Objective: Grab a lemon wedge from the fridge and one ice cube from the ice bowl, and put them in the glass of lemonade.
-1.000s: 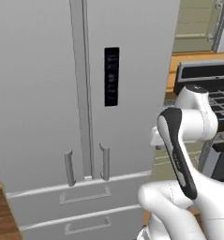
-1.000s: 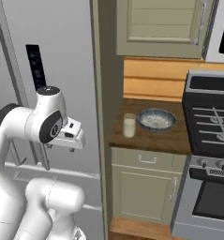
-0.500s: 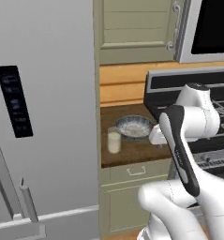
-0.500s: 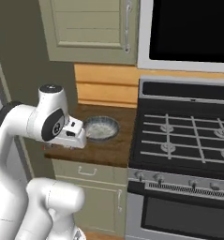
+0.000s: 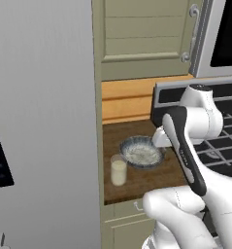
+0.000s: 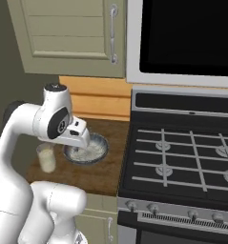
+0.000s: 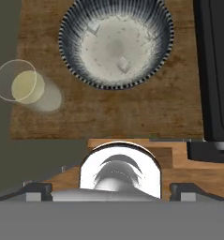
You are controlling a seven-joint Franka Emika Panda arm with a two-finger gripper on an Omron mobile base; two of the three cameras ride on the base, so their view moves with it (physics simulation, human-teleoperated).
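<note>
The ice bowl point(image 7: 115, 44), striped dark blue and white around a speckled whitish inside, sits on the wooden counter point(image 7: 132, 112) with a small ice cube point(image 7: 124, 64) in it. Left of it stands the glass of lemonade point(image 7: 19, 84), holding pale yellow liquid. My gripper point(image 7: 111, 190) hovers above the counter's front edge, open, its fingertips point(image 7: 36, 190) far apart with nothing between them. The base views show the bowl point(image 5: 141, 153) point(image 6: 87, 150) and the glass point(image 5: 118, 171) point(image 6: 46, 158) below my hand point(image 6: 75, 134). The fridge point(image 5: 40, 121) stands on the left with its doors shut. The lemon wedge is out of view.
A black gas stove point(image 6: 182, 162) with grates adjoins the counter on the right, a dark microwave point(image 6: 187, 38) above it. A beige wall cabinet point(image 6: 67, 38) hangs over the counter. A lower cabinet door point(image 5: 127, 228) is under it.
The base has driven to the right, so both base views have swung from the fridge doors to the counter and stove. The arm keeps its pose and the gripper stays open.
</note>
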